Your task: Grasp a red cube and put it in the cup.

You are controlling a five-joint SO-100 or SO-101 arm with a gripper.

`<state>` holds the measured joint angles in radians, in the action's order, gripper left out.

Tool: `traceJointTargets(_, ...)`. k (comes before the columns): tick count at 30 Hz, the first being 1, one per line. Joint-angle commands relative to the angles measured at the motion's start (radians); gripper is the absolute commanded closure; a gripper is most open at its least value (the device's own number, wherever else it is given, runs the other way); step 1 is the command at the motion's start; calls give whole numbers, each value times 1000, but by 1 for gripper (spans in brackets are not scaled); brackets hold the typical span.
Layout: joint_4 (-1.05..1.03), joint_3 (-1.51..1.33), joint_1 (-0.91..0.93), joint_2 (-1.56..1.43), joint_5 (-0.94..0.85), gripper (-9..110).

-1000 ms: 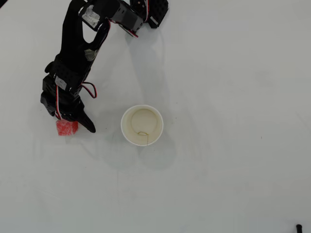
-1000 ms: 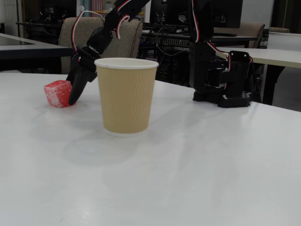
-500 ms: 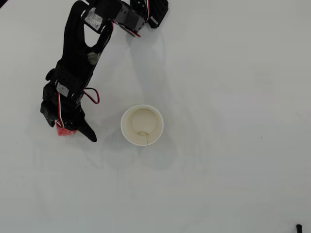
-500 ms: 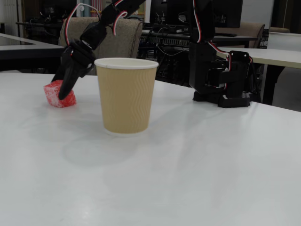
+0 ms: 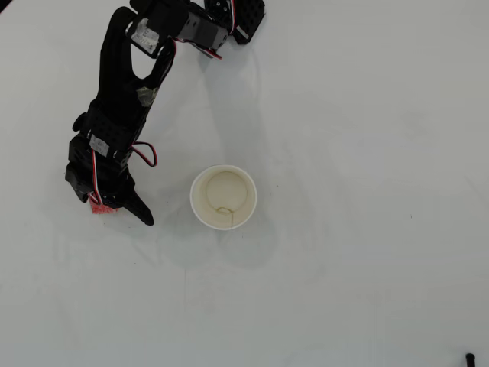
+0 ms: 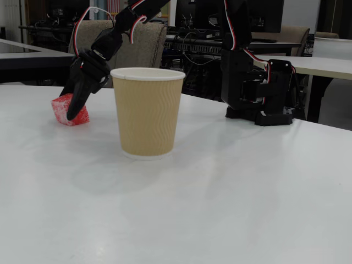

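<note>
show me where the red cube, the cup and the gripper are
red cube [image 6: 59, 108]: fixed view, on its left face beside the finger
cup [image 6: 146, 115]: fixed view, middle of the ribbed tan wall
gripper [image 6: 72, 111]: fixed view, at the fingertips around the cube

Cup [image 6: 147, 113]: ribbed tan paper, smooth cream inside. Red cube [image 6: 69, 110]: speckled, grainy surface. Table [image 6: 231, 192]: smooth white, faint sheen. Gripper [image 6: 71, 114]: matt black plastic.

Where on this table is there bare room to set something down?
In the overhead view, everything right of the cup and below it is bare white table. It is crowded on the left, where the gripper covers the red cube, and near the arm's base.
</note>
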<state>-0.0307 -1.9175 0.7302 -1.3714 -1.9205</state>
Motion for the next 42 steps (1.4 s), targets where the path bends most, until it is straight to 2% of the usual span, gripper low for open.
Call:
traceJointTargets(1,6,74,21,-20,6,49)
traceJointTargets(17,-32,69,46,-35,5,49)
traceJointTargets(19,-34,71,46,-35,-2,54)
traceJointTargets(22,-34,71,43,-37,5,71)
traceJointTargets(27,-34,71,41,-37,5,72)
traceJointTargets(33,-32,71,40,-37,5,83)
traceJointTargets(42,-35,60,20,-71,15,86)
